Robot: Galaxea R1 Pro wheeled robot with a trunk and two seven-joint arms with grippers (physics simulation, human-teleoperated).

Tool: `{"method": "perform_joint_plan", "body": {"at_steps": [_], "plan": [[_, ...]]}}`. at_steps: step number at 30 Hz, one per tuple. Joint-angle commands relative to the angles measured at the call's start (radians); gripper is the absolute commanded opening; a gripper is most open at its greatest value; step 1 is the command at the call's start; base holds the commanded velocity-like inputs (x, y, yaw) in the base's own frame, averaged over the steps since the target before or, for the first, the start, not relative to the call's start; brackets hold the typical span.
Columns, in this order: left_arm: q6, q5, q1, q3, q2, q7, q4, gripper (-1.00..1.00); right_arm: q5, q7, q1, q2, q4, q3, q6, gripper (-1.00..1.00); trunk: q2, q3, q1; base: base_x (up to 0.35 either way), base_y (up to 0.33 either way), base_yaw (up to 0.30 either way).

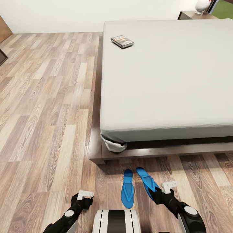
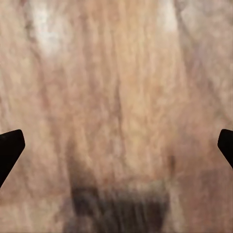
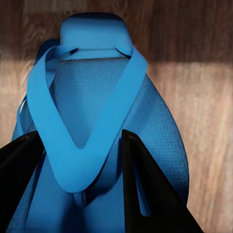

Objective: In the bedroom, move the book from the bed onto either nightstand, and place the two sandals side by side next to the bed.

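The right hand reaches low over the floor at the foot of the bed, its two fingers closed around the strap of one sandal, which it grips at the toe end. The left hand hangs close above bare planks, its dark fingertips spread wide apart, holding nothing. Two blue sandals show: the gripped one angled, the other lying flat just beside it, heel toward the bed frame. One book lies on the mattress near its far left corner. A nightstand stands beyond the bed's far right corner, carrying a white object.
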Motion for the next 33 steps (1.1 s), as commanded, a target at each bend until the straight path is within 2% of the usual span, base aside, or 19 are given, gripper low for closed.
{"method": "perform_joint_plan", "body": {"at_steps": [1,3,7,31,33], "plan": [[-0.003,0.007,-0.001,-0.009,0.001,0.007,0.000,1.00,0.010,0.009,-0.001,0.001,-0.001,-0.003,0.003,-1.00,0.000,-0.001,0.000,0.000,0.000,0.000],[-0.003,0.007,-0.001,-0.009,0.001,0.007,0.000,1.00,0.010,0.009,-0.002,0.001,-0.001,-0.003,0.003,-1.00,0.000,-0.001,0.000,0.000,0.000,0.000],[-0.003,0.007,-0.001,-0.009,0.001,0.007,0.001,1.00,0.010,0.009,-0.006,0.001,-0.001,-0.003,0.003,-1.00,-0.001,-0.016,0.002,0.000,0.000,0.000],[-0.003,0.007,-0.001,-0.009,0.001,0.007,0.001,1.00,0.010,0.007,-0.019,0.003,-0.001,-0.002,0.003,-1.00,-0.001,-0.016,0.002,0.000,0.000,0.000],[-0.003,0.007,-0.001,-0.009,0.001,0.007,0.001,1.00,0.010,0.007,-0.022,0.003,-0.001,-0.002,0.003,-1.00,-0.002,-0.024,0.003,0.000,0.000,0.000]]}}
